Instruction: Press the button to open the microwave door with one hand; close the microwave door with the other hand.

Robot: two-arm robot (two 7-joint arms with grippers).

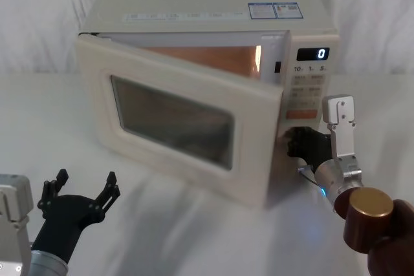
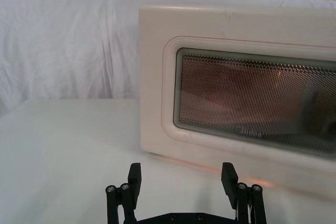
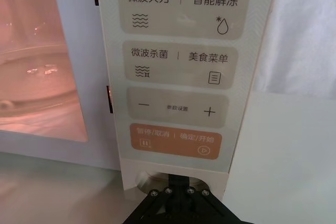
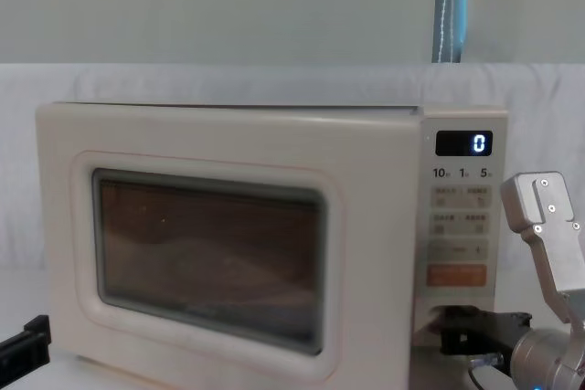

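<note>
The microwave door (image 1: pixel 181 117) stands swung partly open on the microwave (image 1: pixel 213 11), so the opening half looks done. The right gripper (image 1: pixel 299 143) sits at the button (image 3: pixel 157 179) below the orange key (image 3: pixel 176 144), its jaws' state unclear. The left gripper (image 1: pixel 81 189), jaws spread, waits above the desk (image 1: pixel 39 127) near the door; closing remains

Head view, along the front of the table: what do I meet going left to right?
Left gripper, fingers open → microwave door, swung open → right gripper at the button, under the orange key.
</note>
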